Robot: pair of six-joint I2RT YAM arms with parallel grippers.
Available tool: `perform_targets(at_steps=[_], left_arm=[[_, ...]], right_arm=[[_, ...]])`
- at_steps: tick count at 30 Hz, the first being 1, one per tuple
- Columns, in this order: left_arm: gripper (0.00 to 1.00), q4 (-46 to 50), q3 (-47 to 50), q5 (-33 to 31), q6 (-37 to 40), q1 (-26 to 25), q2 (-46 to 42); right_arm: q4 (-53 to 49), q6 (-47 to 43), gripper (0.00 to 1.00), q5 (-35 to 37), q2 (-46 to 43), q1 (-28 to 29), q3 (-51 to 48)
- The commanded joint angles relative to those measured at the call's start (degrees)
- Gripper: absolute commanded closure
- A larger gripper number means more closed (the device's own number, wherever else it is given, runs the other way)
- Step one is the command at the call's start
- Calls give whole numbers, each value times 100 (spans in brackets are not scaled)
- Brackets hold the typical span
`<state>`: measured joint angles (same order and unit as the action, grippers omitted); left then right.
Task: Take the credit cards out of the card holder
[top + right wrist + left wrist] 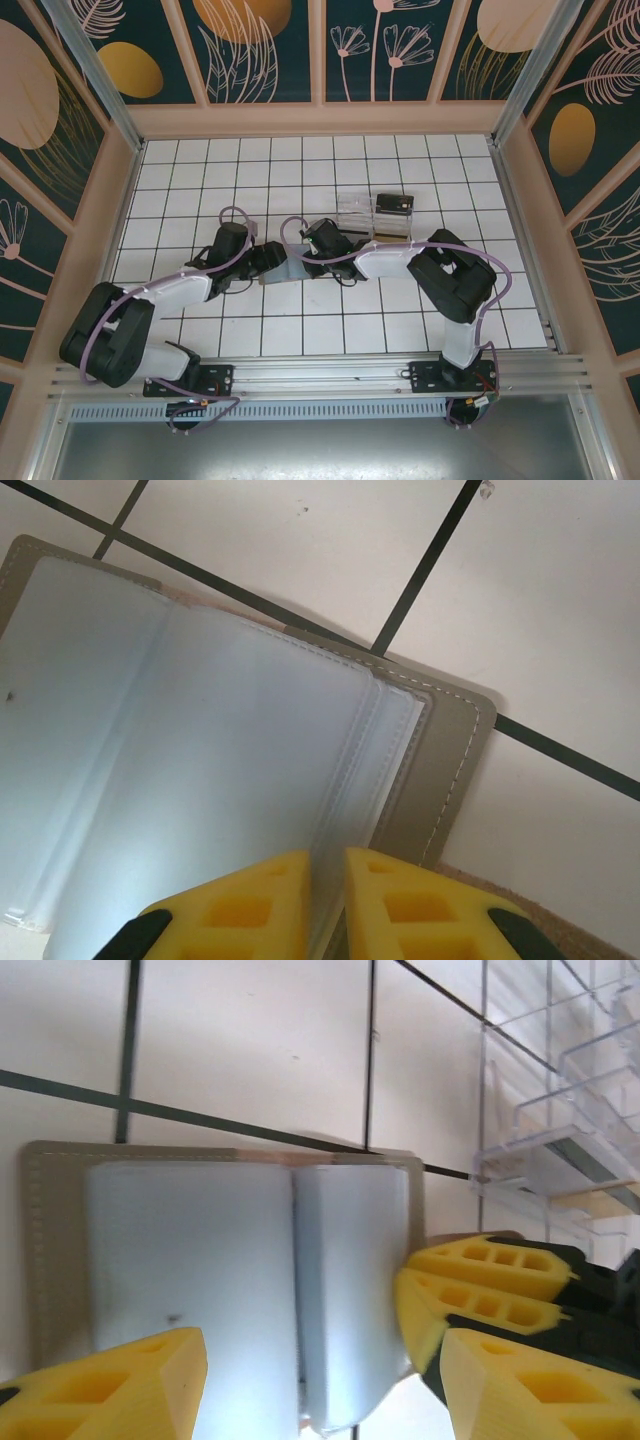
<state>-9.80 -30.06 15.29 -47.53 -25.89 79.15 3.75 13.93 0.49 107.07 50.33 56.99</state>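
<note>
Right claw: clenched on the holder. Its two yellow fingers stand nearly together, with a thin pale sleeve leaf pinched between them near the holder's stitched edge.
Left claw: released, its yellow fingers wide apart. One finger is over the holder's left panel, and the other is past the right panel, just beside the right claw's fingers. I cannot tell whether it touches the holder.
Holder, place: it lies open on the tabletop between the two claws, about mid-table and near the tray.
Holder, cover: grey-tan, with a rounded corner and a line of light stitching along the rim.
Holder, inside: two pale blue-grey panels that are smooth and slightly glossy, with a fold running down the middle. The left panel carries a small dark speck. At the pinched side several thin sleeve edges lie stacked.
Holder, writing: the panels and cover look plain in both wrist views.
Card: dark, with a light stripe, lying at the tray's right end. I cannot tell whether it lies in the tray or just beside it.
Card, writing: the marks on its face are too small to read.
Tray: clear plastic with stepped dividers, standing just beyond the holder on the far side from the arm bases.
Tabletop: white square tiles with dark joints.
</note>
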Motion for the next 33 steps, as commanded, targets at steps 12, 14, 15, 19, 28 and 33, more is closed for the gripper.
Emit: perform_targets(at_steps=[12,14,15,19,28,33], left_arm=[[37,-116,-81,333,58,5,832],[37,-417,-45,576,-53,6,901],[37,-524,-52,658,-93,1,938],[38,-657,-104,746,-159,-12,1075],[33,-203,-246,390,-17,-3,396],[19,312,-518,-438,121,3,-269]], right_arm=[[-129,74,81,-56,166,56,-17],[-129,74,81,-58,174,56,-14],[-129,76,81,-66,179,56,-5],[-138,84,81,-61,185,56,9],[-94,88,80,10,-51,56,-41],[-99,31,72,535,-715,56,-114]])
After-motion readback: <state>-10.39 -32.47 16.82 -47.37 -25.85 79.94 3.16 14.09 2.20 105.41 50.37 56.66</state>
